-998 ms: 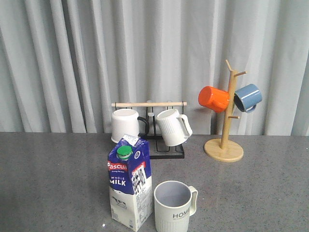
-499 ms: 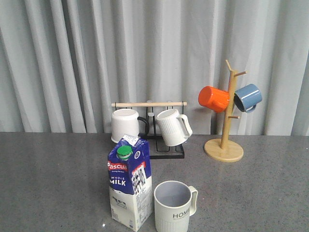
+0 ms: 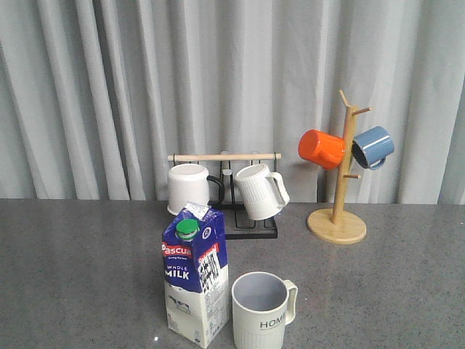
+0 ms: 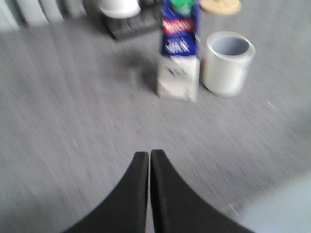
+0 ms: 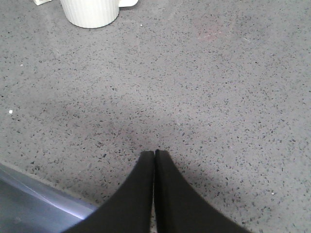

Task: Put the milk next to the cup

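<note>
The milk [image 3: 194, 273], a blue-and-white carton with a green cap, stands upright on the grey table, right beside the cup [image 3: 263, 311], a cream ribbed mug lettered "HOME". Neither gripper shows in the front view. In the blurred left wrist view the milk [image 4: 179, 53] and the cup [image 4: 227, 63] stand side by side, well ahead of my left gripper [image 4: 148, 154], which is shut with nothing in it. My right gripper [image 5: 154, 152] is shut and empty over bare table, far from the cup [image 5: 90, 12] at the frame's edge.
Behind the milk a black rack [image 3: 247, 218] with a wooden bar holds a plain white mug [image 3: 189, 189] and a white ribbed mug [image 3: 259, 190]. A wooden mug tree [image 3: 338, 211] at the back right carries an orange mug [image 3: 321, 148] and a blue mug [image 3: 373, 147]. The table's near edge [image 5: 43, 204] lies close to my right gripper.
</note>
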You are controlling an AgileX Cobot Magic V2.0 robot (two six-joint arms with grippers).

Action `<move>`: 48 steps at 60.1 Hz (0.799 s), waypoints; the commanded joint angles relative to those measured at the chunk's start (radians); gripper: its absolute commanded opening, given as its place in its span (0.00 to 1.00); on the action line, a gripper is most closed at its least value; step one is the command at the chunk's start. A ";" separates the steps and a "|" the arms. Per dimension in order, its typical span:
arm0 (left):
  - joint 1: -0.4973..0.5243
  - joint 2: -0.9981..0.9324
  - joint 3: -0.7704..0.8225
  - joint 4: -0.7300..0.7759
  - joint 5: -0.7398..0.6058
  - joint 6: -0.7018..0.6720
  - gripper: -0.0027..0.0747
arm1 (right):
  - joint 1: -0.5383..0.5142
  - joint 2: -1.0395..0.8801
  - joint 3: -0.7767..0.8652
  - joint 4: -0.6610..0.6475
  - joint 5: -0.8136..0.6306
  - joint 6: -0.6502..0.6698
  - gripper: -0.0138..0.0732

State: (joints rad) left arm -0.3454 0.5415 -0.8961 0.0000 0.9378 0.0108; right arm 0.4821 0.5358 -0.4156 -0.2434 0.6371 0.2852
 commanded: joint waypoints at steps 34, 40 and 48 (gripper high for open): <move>0.322 -0.484 0.917 0.053 -1.048 -0.096 0.02 | -0.001 0.003 -0.025 -0.016 -0.064 -0.002 0.15; 0.377 -0.504 0.936 0.053 -1.051 -0.104 0.02 | -0.001 0.003 -0.025 -0.016 -0.063 -0.001 0.15; 0.389 -0.567 0.942 0.054 -1.050 -0.107 0.02 | -0.001 0.003 -0.025 -0.016 -0.063 -0.001 0.15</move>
State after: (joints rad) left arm 0.0378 0.0079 0.0251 0.0536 -0.0346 -0.0841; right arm 0.4821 0.5358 -0.4156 -0.2434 0.6372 0.2852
